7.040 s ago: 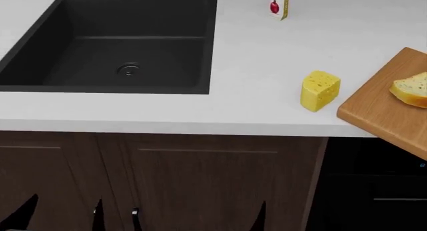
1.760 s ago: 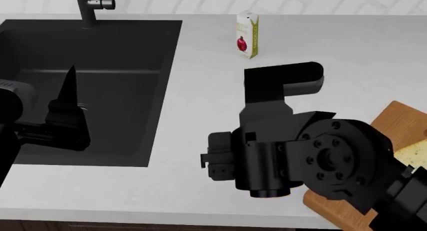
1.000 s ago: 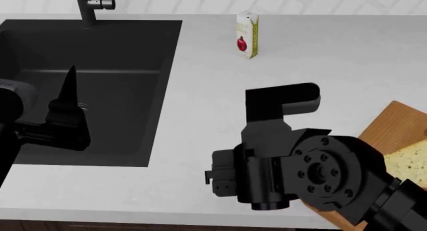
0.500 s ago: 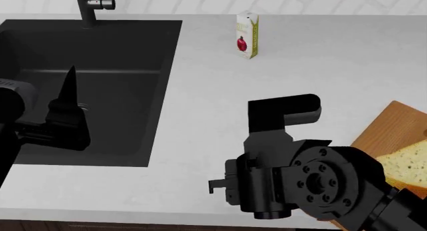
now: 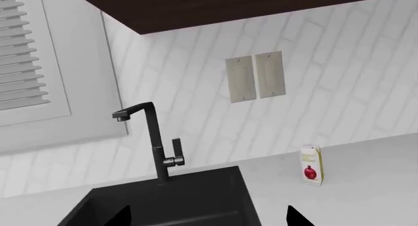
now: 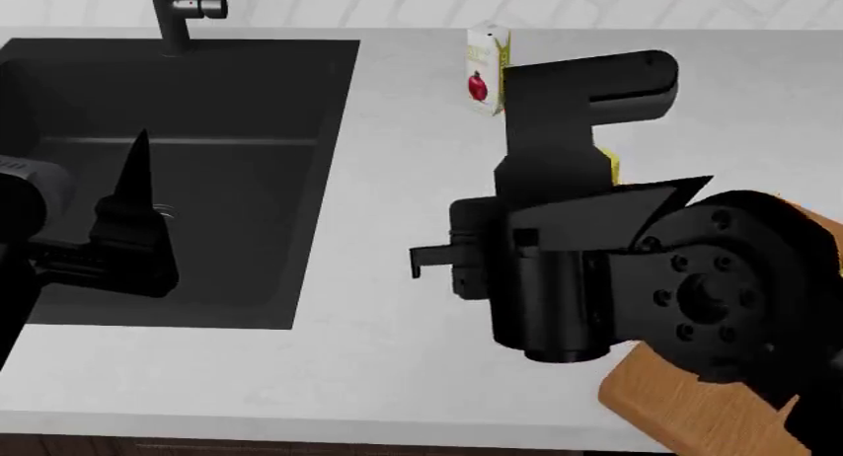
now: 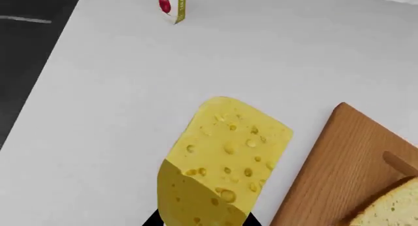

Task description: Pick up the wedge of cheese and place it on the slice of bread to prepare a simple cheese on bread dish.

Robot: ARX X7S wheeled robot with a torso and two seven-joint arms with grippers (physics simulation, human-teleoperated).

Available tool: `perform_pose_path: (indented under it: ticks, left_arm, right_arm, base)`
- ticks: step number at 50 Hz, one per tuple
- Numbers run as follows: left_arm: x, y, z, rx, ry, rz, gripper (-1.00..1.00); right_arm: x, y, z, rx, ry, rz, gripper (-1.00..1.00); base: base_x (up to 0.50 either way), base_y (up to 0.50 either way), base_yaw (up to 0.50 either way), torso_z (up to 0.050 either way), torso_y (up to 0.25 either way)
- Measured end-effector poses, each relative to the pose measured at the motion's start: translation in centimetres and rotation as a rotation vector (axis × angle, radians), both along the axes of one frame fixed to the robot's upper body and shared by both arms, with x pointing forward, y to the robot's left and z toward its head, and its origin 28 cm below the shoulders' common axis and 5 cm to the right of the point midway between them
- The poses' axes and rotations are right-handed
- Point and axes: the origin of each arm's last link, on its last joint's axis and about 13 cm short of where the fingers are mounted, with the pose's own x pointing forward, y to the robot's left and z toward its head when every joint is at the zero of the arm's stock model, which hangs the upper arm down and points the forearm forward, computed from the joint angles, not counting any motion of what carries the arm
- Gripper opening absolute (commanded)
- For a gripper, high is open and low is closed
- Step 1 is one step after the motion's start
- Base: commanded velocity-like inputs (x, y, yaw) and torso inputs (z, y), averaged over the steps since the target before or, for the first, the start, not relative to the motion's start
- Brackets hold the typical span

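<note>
— Cheese status? The wedge of cheese is clasped by the right gripper, raised above the counter.

— It should be carried level across the cutting board; lowered squarely onto the slice of bread.

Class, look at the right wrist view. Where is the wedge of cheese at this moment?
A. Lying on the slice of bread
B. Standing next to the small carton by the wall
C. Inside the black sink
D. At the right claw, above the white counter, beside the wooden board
D: in the right wrist view the wedge of cheese sits at the right claw over the white counter, beside the wooden board, with the slice of bread bare.
</note>
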Motion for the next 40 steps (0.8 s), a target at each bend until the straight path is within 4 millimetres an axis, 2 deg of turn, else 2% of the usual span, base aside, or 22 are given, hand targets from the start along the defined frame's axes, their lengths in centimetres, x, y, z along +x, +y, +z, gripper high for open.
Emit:
perform_pose_path:
  ticks: [10,17,30,40]
  left_arm:
    - [0.1,0.0,0.0,0.001,0.001,0.0,1.0]
    - [0.1,-0.1,-0.1,0.002,0.003,-0.002,1.0]
    - [0.1,-0.1,-0.1,0.002,0.002,-0.004,1.0]
    - [0.1,-0.1,0.0,0.002,-0.002,-0.006,1.0]
  right_arm:
    - [-1.1,-2.4,6.4,0.004,-0.193,0.002,-1.0]
    - [-1.8,-5.1,9.2,-0.044,-0.279,-0.03,-1.0]
    - [-1.8,-9.7,11.6,-0.139,-0.368,-0.099,-1.0]
    - [-1.4,-11.5,11.3,-0.113,-0.307,-0.17,-1.0]
  base:
    - [0.0,0.0,0.0,0.0,0.0]
    - [0.0,0.0,0.0,0.0,0.0]
    - [0.0,0.0,0.0,0.0,0.0]
    - [0.0,0.0,0.0,0.0,0.0]
